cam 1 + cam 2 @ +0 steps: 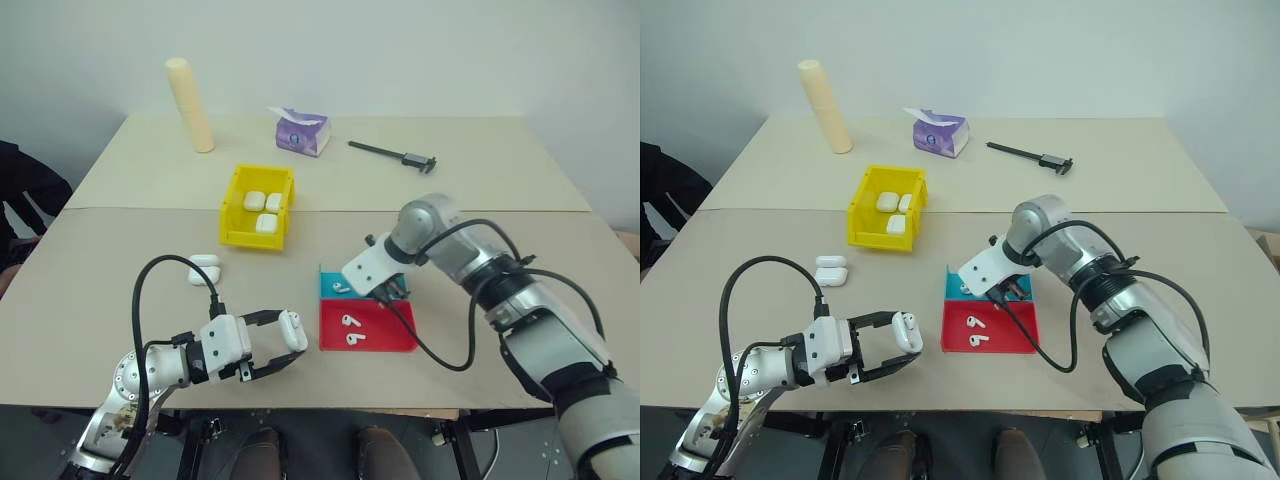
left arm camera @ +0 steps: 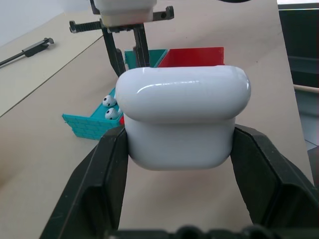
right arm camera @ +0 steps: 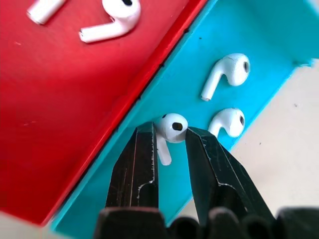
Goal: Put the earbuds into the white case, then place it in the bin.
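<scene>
Left gripper clamps white case; right gripper pinches one earbud over blue tray.

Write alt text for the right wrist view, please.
The right gripper pinches one white earbud above the blue tray. Two more earbuds lie in that tray, and others lie in the red tray beside it.

Tissue pack, caliper, cream cylinder

glossy white earbuds – teal tray, red tray, yellow bin, white case.
</scene>
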